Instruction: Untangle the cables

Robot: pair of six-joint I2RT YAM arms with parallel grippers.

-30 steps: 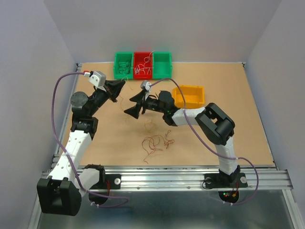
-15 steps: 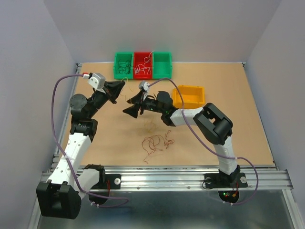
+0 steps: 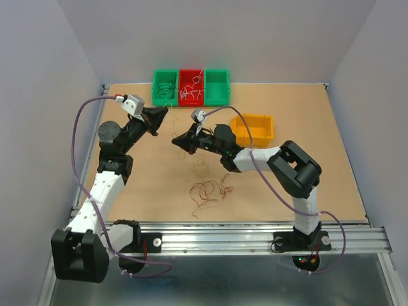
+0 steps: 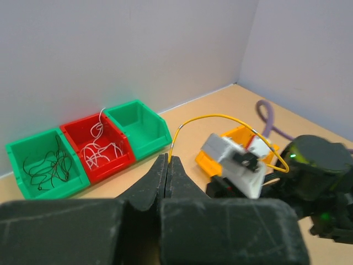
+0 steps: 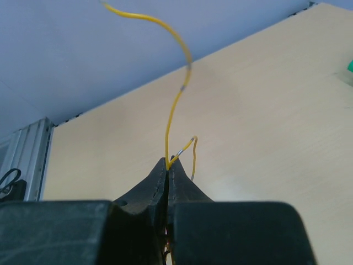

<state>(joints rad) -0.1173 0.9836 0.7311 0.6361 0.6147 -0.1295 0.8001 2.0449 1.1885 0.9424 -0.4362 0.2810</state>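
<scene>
Top view: cables [image 3: 207, 190] lie tangled on the worktop [image 3: 319, 166], well on the near side of the red bin [image 3: 191, 87]. The left claw [image 3: 164, 112] and right claw [image 3: 175, 139] hang between.
Left wrist: the left claw is clamped on a yellow cable [image 4: 220, 115].
Right wrist: the right claw grips what is probably the same strand.

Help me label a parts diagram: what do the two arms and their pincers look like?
The left arm and right arm have white links and bulky black joints. The left pincer and right pincer are matte black, two fingers tapering to thin tips. A grey-white camera box sits at each wrist, fed by a purple cable.
</scene>
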